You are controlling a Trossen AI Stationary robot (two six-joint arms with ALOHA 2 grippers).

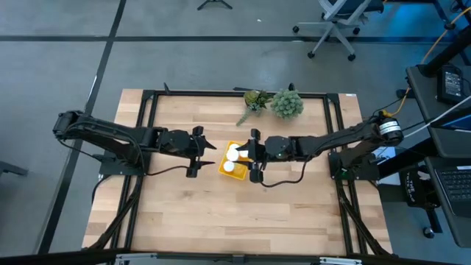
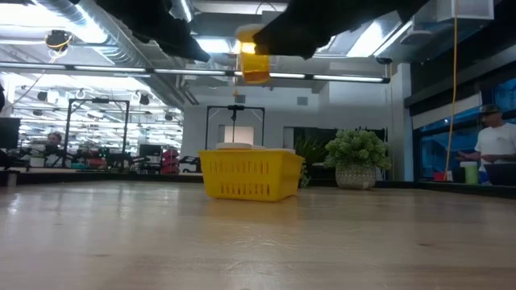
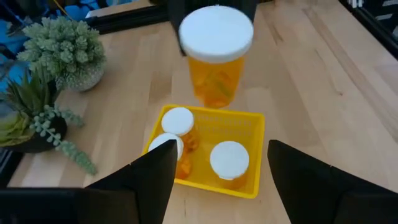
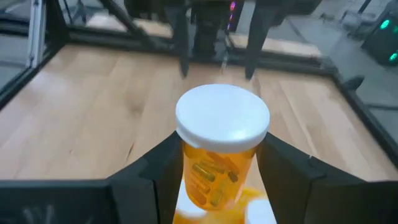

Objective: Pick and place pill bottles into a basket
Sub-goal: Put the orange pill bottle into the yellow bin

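Observation:
The yellow basket (image 1: 237, 171) (image 2: 246, 175) (image 3: 249, 127) stands at the table's middle. In it are three orange pill bottles, white caps showing (image 3: 178, 121) (image 3: 229, 159) (image 3: 165, 145). Another pill bottle (image 3: 216, 59) (image 2: 255, 63) (image 4: 219, 168) hangs upright high over the basket, with my right gripper (image 1: 246, 156) (image 4: 219, 186) shut on it. My left gripper (image 1: 210, 153) (image 3: 217, 180) hovers open just left of the basket, nothing between its fingers. My right gripper pinches the bottle's orange body (image 4: 189, 169) between its two fingers, just under the white cap (image 4: 222, 118). The fingers reach in from the table's right side, slanting a little downward. The bottle stands upright, cap on top, lifted well clear of the basket.
Two potted green plants (image 1: 287, 104) (image 1: 255, 99) stand near the table's far edge behind the basket. A black frame (image 1: 147, 118) runs around the tabletop. Bare wood lies toward the near edge (image 1: 235, 213). A person (image 2: 493, 145) stands beyond the table.

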